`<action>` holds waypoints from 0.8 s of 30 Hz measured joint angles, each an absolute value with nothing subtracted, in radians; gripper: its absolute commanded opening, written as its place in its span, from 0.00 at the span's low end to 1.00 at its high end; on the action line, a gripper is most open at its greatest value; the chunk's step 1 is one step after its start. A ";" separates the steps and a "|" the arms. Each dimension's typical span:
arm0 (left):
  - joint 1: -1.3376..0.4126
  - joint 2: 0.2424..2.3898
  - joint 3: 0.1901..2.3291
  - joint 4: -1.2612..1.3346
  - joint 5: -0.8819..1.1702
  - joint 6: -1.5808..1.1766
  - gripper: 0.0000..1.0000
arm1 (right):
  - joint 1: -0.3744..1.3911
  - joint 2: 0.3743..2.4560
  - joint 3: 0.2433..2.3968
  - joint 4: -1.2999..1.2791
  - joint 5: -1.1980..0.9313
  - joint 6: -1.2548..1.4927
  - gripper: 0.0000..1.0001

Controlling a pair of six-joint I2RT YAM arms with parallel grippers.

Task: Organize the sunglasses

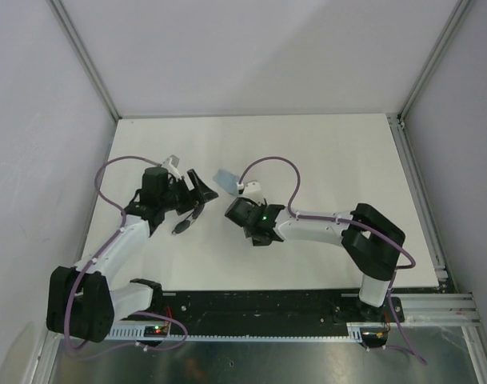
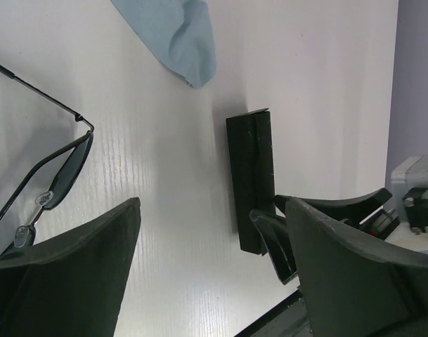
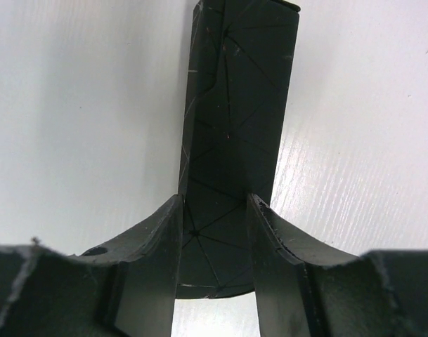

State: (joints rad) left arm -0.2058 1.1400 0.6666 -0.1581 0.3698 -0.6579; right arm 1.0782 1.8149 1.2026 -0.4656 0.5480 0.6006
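The sunglasses [image 2: 55,179], thin black frame with dark lenses, lie on the white table at the left of the left wrist view. In the top view they [image 1: 182,223] lie just below my left gripper [image 1: 193,190]. My left gripper [image 2: 214,281] is open and empty, above the table between the sunglasses and the black case [image 2: 251,175]. My right gripper [image 1: 241,214] is partly open and closing at the near end of the case [image 3: 235,119], one finger at the case's edge and the other over its top. The case rests on the table.
A light blue folded cloth [image 1: 225,180] lies just beyond the two grippers; it also shows in the left wrist view [image 2: 175,35]. White table [image 1: 331,160] with enclosure walls on three sides. The two grippers are close together near the table's middle.
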 measured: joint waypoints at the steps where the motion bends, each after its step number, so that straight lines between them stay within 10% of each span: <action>1: -0.206 1.142 0.667 -0.159 0.371 -0.658 0.88 | 1.076 1.803 1.190 -0.453 0.537 0.601 0.45; 24: -0.469 1.486 0.743 -0.080 0.369 -0.673 0.78 | 0.914 1.567 0.981 -0.307 0.357 0.628 0.12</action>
State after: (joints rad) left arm -0.4690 1.4857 0.7425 -0.0803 0.3687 -0.6731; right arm 0.9142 1.5673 0.9810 -0.3065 0.3569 0.6281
